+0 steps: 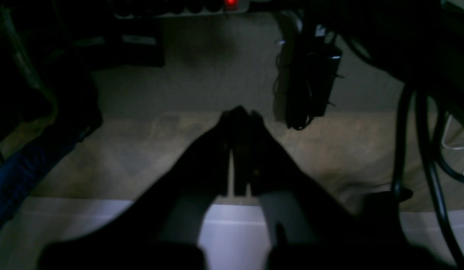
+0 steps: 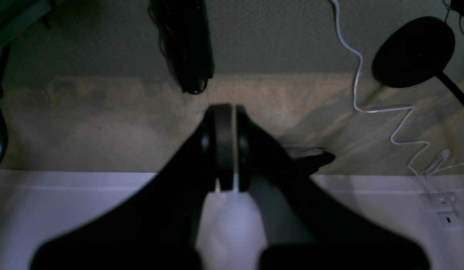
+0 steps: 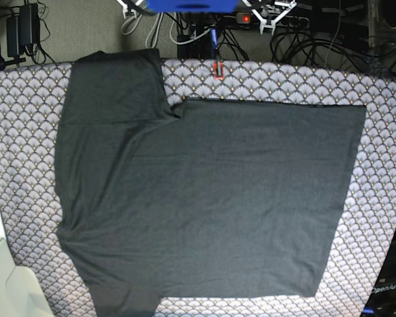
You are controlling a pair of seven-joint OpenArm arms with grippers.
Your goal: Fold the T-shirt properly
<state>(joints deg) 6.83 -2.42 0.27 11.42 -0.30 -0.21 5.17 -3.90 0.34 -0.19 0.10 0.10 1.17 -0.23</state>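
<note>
The dark charcoal T-shirt (image 3: 204, 198) lies spread flat on the table in the base view, plain side up, with no graphic showing. One sleeve (image 3: 115, 86) points to the far left and the other (image 3: 119, 297) to the near left. Both arms show at the top of the base view. In the left wrist view my left gripper (image 1: 239, 112) is shut and empty, over the table's edge and the carpet floor. In the right wrist view my right gripper (image 2: 234, 108) is shut and empty, also past the table's edge. The shirt shows in neither wrist view.
The grey scallop-patterned cloth (image 3: 383, 132) covers the table under the shirt. An orange clip (image 3: 217, 69) sits at the far edge. Cables and a power strip (image 1: 231, 3) lie behind. A white cable (image 2: 367, 108) and a black round base (image 2: 412, 52) lie on the floor.
</note>
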